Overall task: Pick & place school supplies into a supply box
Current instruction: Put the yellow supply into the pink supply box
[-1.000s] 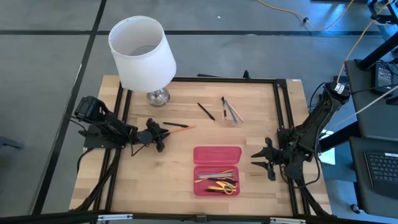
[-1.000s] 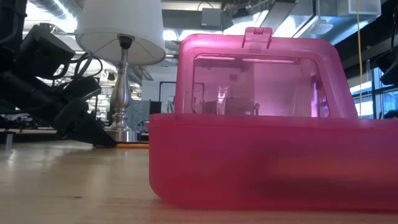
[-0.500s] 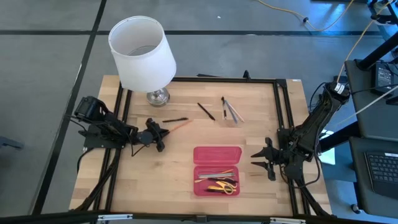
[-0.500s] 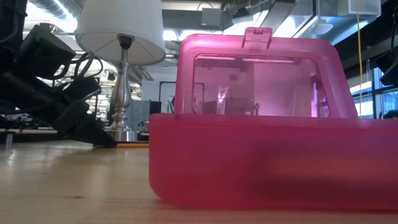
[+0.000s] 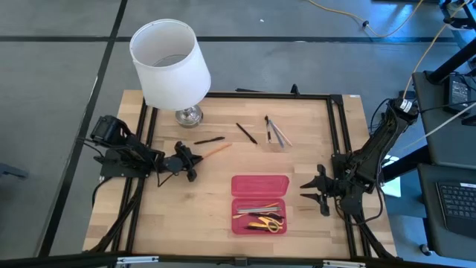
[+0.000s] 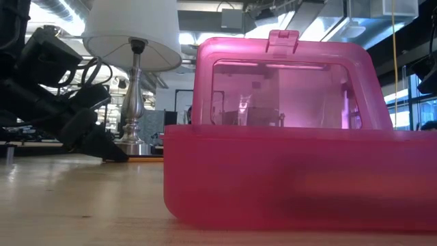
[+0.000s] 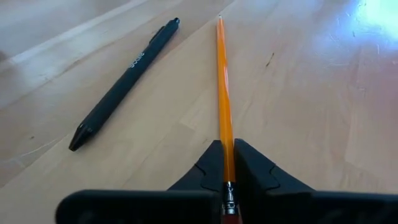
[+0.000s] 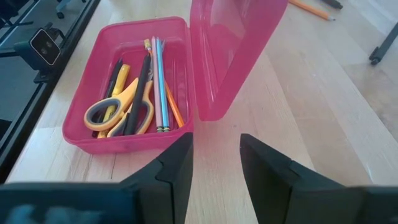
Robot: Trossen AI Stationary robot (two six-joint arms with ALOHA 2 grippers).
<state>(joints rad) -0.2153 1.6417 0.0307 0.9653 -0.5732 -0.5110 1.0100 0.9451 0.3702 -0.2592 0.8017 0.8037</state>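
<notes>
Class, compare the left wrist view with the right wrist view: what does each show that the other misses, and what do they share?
Only the left wrist view shows the left gripper shut on the orange pencil, with a black pen lying beside it on the table. Only the right wrist view shows the open pink box, its lid raised, holding yellow scissors plus pens and pencils, with the right gripper open and empty in front of it. Both show the wooden tabletop; an orange pencil far off in the right wrist view may be the same one.
</notes>
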